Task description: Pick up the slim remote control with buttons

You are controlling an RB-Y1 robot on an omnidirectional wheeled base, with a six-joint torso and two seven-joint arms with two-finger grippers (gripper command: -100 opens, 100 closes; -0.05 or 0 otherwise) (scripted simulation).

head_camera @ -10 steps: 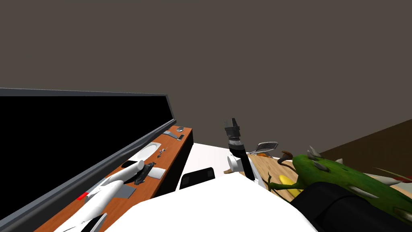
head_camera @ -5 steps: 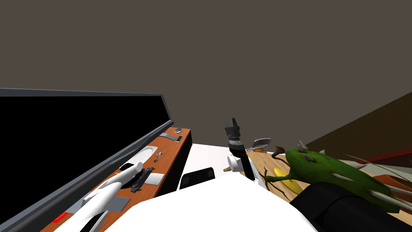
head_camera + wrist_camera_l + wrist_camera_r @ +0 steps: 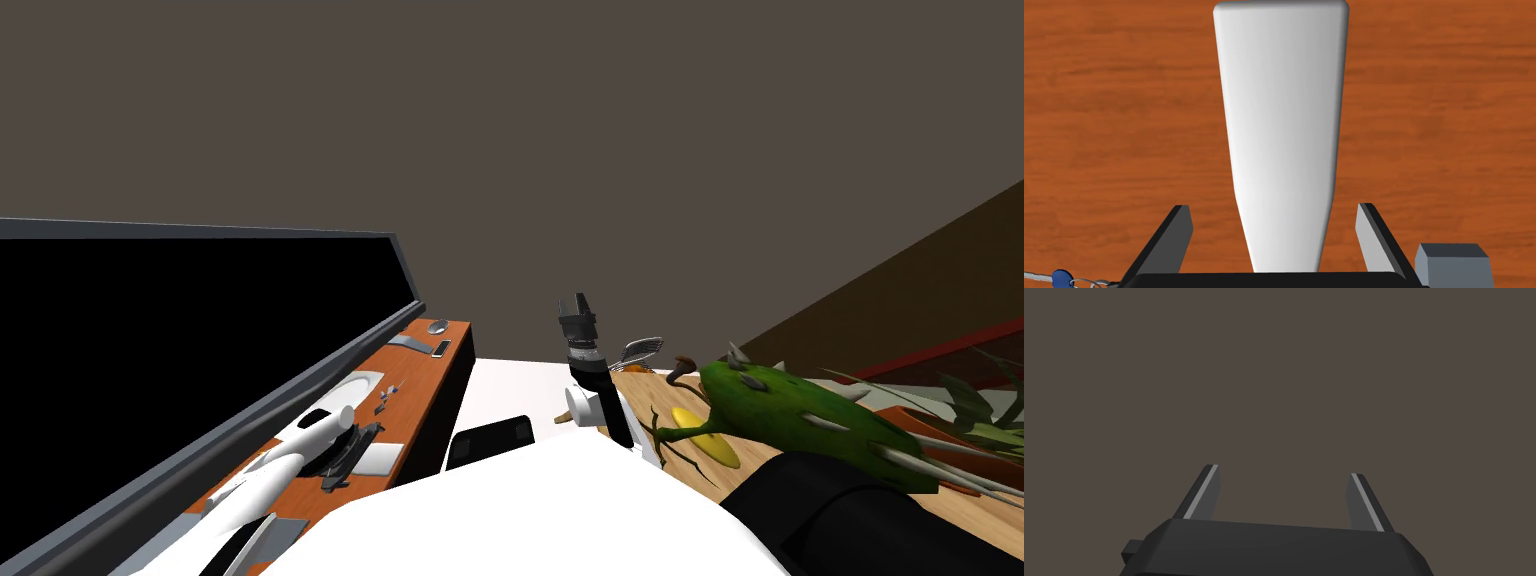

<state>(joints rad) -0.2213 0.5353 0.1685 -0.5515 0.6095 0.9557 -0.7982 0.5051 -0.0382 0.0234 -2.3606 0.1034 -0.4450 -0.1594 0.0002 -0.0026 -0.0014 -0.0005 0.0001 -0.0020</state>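
**A:** How much room is there round the left gripper [image 3: 1273,206]?

**B:** Bare wood on both sides. Its fingers [image 3: 1370,239] stand parted and touch nothing. A grey block [image 3: 1451,262] sits just outside one, a key ring [image 3: 1059,277] with a blue tag just outside the other.

**A:** And the surface?

**B:** An orange-brown desk [image 3: 418,372]. A grey-framed black area [image 3: 150,330] runs along one long edge, and the other edge is open.

**A:** Where's the remote [image 3: 1281,125]?

**B:** Flat on the desk, close to the open long edge. It is slim and plain white, running lengthwise between the fingers with a gap at each side.

**A:** The right gripper [image 3: 1283,471]?

**B:** Raised beyond the open edge, fingers spread, holding nothing.
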